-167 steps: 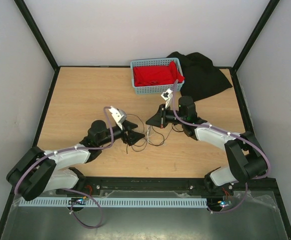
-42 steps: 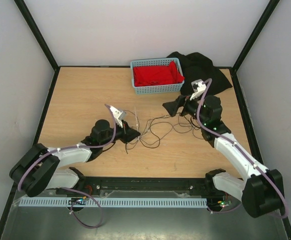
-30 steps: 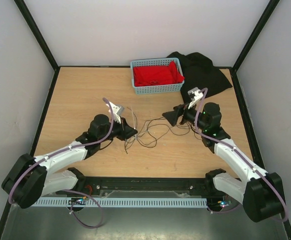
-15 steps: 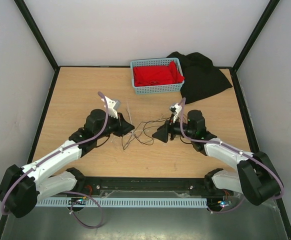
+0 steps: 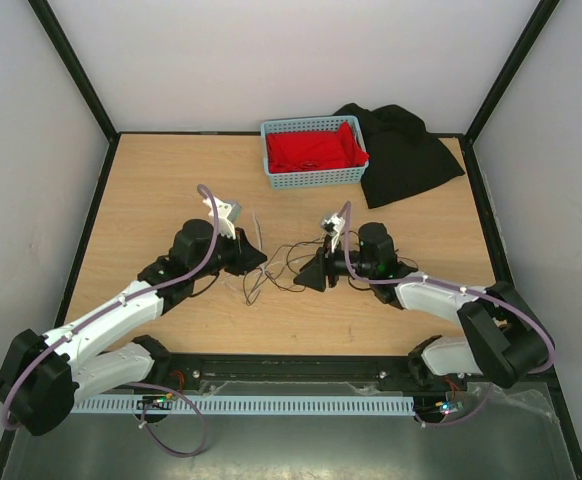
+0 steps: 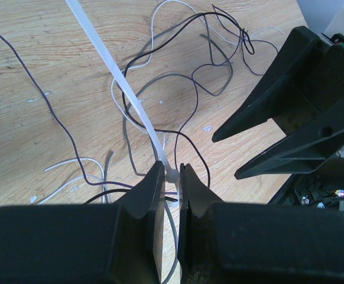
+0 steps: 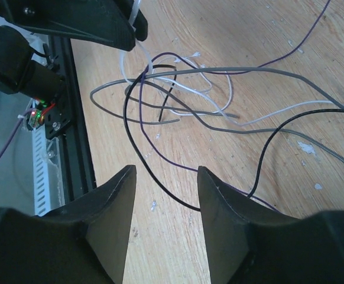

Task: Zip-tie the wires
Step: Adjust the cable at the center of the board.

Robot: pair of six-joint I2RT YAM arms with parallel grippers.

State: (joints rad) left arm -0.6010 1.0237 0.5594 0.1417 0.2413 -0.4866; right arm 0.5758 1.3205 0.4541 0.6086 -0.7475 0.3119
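The wires (image 5: 289, 268) lie in loose thin loops of black, grey, white and purple on the wooden table between the arms; they also show in the wrist views (image 6: 178, 83) (image 7: 178, 97). My left gripper (image 5: 254, 258) (image 6: 171, 177) is shut on the head of a white zip tie (image 6: 119, 77), whose strap sticks up and away. My right gripper (image 5: 311, 277) (image 7: 166, 177) is open well above the table, facing the left one, with a black wire running across the gap between its fingers (image 6: 278, 89) and nothing gripped.
A light blue basket (image 5: 311, 181) holding red cloth (image 5: 311, 150) stands at the back centre. A black cloth (image 5: 406, 155) lies to its right. The black rail (image 7: 71, 118) at the table's near edge is well away from the right gripper.
My right arm has swung from the back right down to the wires, towards the left gripper, and its jaws are now part open. The left gripper has shifted slightly, now holding the zip tie.
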